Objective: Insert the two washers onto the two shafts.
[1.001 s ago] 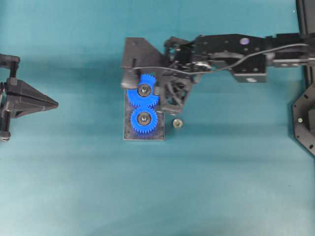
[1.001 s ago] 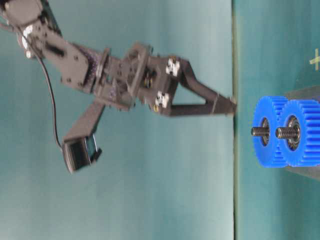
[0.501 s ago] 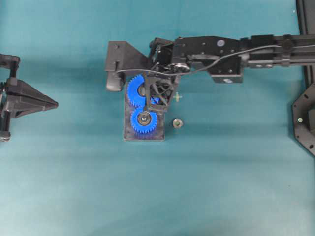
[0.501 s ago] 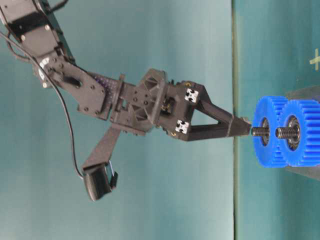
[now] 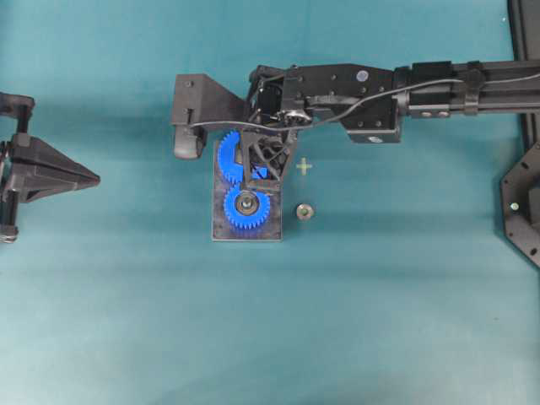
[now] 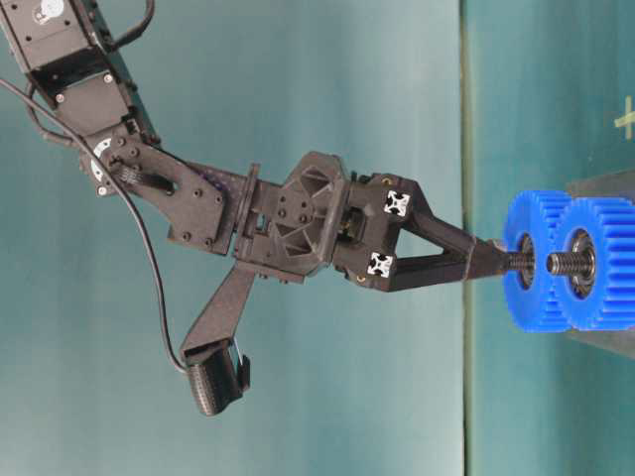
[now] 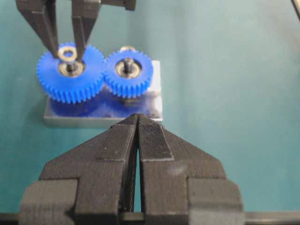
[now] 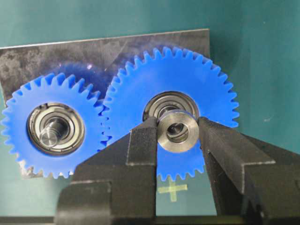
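Note:
My right gripper point(image 8: 178, 130) is shut on the washer point(image 8: 178, 131), a small steel ring pinched edge to edge. The washer point(image 7: 68, 53) hangs right at the tip of the threaded shaft point(image 6: 520, 263) that sticks out of the larger blue gear point(image 8: 211, 93). Its hole lines up with the shaft end. The right gripper point(image 5: 251, 175) reaches over that gear point(image 5: 226, 160) from the right. A smaller blue gear point(image 5: 246, 207) meshes beside it, with its own bare shaft point(image 8: 49, 133). My left gripper point(image 5: 93, 179) rests shut far to the left, and its tips point(image 7: 137, 117) point at the plate.
Both gears stand on a grey metal plate point(image 5: 218, 232). A loose metal ring point(image 5: 305, 211) lies on the teal mat just right of the plate, below a yellow cross mark point(image 5: 303, 166). Black frame parts point(image 5: 523, 211) line the right edge.
My right arm has edged left and down, carrying the washer the last short way to the tip of the larger gear's shaft. The left arm has not moved.

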Robot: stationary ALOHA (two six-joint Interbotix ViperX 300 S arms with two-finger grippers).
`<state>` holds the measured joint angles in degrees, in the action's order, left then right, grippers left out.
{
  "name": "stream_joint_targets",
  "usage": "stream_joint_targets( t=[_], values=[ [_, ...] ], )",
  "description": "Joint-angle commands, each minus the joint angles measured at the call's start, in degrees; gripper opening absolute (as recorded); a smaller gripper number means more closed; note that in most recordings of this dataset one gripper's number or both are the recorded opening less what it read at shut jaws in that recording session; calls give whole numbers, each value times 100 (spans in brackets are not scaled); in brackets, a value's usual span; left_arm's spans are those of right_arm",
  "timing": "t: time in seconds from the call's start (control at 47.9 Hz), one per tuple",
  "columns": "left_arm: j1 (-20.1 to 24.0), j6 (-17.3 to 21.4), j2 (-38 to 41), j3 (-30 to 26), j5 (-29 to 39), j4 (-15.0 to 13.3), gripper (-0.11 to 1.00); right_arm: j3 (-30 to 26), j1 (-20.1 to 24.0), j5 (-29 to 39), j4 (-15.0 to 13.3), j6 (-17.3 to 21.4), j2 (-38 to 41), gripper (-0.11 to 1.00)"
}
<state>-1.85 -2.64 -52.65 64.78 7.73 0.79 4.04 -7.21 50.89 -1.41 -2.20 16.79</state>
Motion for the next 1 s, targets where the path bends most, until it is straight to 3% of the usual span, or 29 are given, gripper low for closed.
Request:
stream_joint_targets(
  t=[0.0, 0.98],
  values=[
    [-9, -9, 26, -79, -26, 9, 1, -141, 26, 0, -18, -53, -123, 32],
    [-9, -9, 18, -97, -35, 9, 1, -149, 9, 26, 18, 0, -18, 32]
  ],
)
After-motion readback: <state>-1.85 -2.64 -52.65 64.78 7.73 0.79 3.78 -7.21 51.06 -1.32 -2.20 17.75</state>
